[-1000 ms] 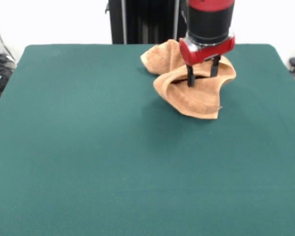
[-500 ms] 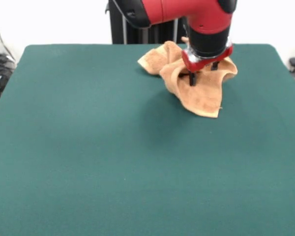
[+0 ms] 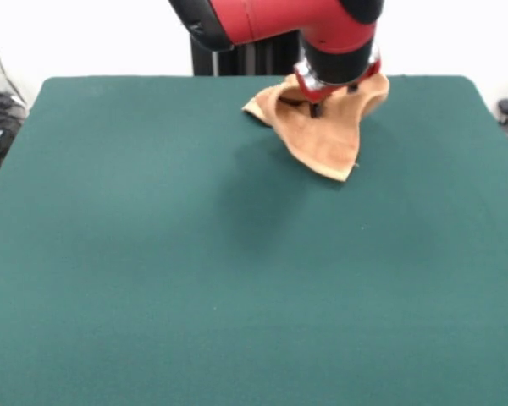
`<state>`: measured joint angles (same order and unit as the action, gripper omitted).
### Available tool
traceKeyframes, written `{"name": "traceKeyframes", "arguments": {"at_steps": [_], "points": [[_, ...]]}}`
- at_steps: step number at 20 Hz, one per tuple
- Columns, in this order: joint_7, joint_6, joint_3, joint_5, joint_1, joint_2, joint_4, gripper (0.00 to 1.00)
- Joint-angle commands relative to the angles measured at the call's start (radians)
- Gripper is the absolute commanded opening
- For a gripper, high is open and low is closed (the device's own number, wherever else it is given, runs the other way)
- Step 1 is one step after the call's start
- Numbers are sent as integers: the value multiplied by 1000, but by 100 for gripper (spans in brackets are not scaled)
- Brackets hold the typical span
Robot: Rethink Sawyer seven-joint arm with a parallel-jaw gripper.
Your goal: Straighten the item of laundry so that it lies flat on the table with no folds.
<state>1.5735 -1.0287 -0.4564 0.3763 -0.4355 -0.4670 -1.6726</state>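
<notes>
Nearest the camera, only bare dark green table (image 3: 195,296), spreading wide across the front view with nothing on it through the near and middle stretches. Farther back, right of centre and close to the far edge, the tan-orange towel (image 3: 326,139), bunched rather than flat: one pointed corner hanging down toward the camera, touching or just above the felt, a second lobe folded out to the left, a third rising to the right. Directly over the towel's upper part, the red and black arm (image 3: 262,19), reaching in from the top left. At its end the gripper (image 3: 322,106), dark fingers (image 3: 314,109) sunk into the cloth folds and wide open, not pinched on the towel, with the fabric gathered up around them. Behind that, at the far side, the black pedestal (image 3: 237,57).
</notes>
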Motion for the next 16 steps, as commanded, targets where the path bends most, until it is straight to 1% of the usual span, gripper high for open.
{"name": "traceKeyframes", "arguments": {"at_steps": [1, 2, 5, 6, 8, 14, 16], "points": [[-124, -2, -103, 8, 13, 24, -13, 100], [-140, 20, -110, 24, 12, 25, -13, 0], [-73, 215, -114, 47, 5, 19, -39, 0], [-92, 240, -121, 67, 7, 26, -29, 0], [-81, 308, -124, 90, 11, 24, -25, 0], [-35, 371, -116, 88, 32, 11, -4, 0], [-13, 417, -104, 103, 45, 0, 7, 0]]}}
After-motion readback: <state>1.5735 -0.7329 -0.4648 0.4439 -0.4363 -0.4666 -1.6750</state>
